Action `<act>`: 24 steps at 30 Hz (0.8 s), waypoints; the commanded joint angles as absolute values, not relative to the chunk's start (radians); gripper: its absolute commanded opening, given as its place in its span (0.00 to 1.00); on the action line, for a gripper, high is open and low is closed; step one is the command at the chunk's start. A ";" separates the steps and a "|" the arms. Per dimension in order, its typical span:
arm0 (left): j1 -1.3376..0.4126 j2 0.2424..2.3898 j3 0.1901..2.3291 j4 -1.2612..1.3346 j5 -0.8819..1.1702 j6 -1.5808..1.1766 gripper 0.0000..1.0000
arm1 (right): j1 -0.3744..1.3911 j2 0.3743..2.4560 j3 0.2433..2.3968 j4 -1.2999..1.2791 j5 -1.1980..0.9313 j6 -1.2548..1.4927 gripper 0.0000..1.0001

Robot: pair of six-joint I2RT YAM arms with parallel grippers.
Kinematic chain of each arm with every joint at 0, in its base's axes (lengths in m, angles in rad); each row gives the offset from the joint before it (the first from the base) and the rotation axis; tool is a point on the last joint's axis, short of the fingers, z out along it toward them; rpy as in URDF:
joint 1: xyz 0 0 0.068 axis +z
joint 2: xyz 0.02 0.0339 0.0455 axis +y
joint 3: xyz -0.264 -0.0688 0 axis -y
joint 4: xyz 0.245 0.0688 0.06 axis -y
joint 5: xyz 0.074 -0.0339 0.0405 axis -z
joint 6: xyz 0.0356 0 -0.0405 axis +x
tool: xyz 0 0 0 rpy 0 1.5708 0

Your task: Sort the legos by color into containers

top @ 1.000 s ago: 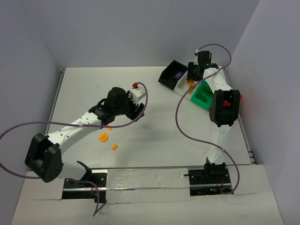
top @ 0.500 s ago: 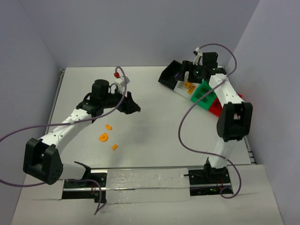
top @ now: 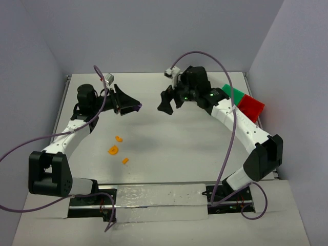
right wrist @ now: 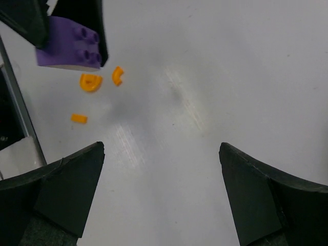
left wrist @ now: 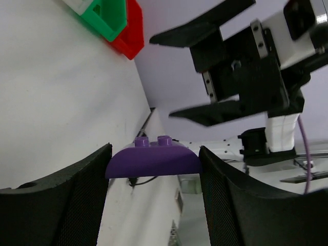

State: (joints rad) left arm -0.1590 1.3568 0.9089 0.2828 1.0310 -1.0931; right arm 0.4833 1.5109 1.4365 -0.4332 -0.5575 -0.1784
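My left gripper (left wrist: 154, 154) is shut on a purple lego (left wrist: 154, 159) with a curved top, held in the air above the table's back left (top: 139, 106). My right gripper (top: 165, 101) hangs open and empty just to its right, facing it, over the table's middle (right wrist: 161, 189). The right wrist view shows the purple lego (right wrist: 69, 48) between the left fingers. Three small orange legos (top: 119, 138) (top: 113, 150) (top: 125, 160) lie on the table left of centre. Of the containers, the green bin (top: 233, 92) and red bin (top: 251, 106) show at the back right; the right arm hides the others.
The enclosure's walls close in the table at the back and on both sides. A purple cable loops off each arm over the table. The arm bases and a metal rail (top: 159, 197) run along the near edge.
The right gripper left the bins, swung left to the table's middle and opened wide. The left arm rose and swung back to the left.
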 commanded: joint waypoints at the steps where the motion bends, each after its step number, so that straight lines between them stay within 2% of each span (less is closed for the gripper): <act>1: -0.149 1.355 0.876 0.489 1.080 -1.336 0.21 | 0.560 1.520 1.523 -0.439 -0.456 -0.168 1.00; 8: -0.126 1.347 0.803 0.582 1.050 -1.478 0.23 | 0.659 1.564 1.595 -0.430 -0.401 -0.074 1.00; 16: -0.115 1.330 0.761 0.647 1.036 -1.560 0.23 | 0.718 1.666 1.735 -0.472 -0.459 -0.030 1.00; 24: -0.109 1.333 0.746 0.683 1.034 -1.593 0.22 | 0.770 1.687 1.743 -0.489 -0.466 -0.061 0.99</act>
State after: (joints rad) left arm -0.1152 1.3579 0.7518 0.6061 1.0443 -1.5589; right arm 0.7412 1.6813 1.6927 -0.4834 -0.4556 -0.0497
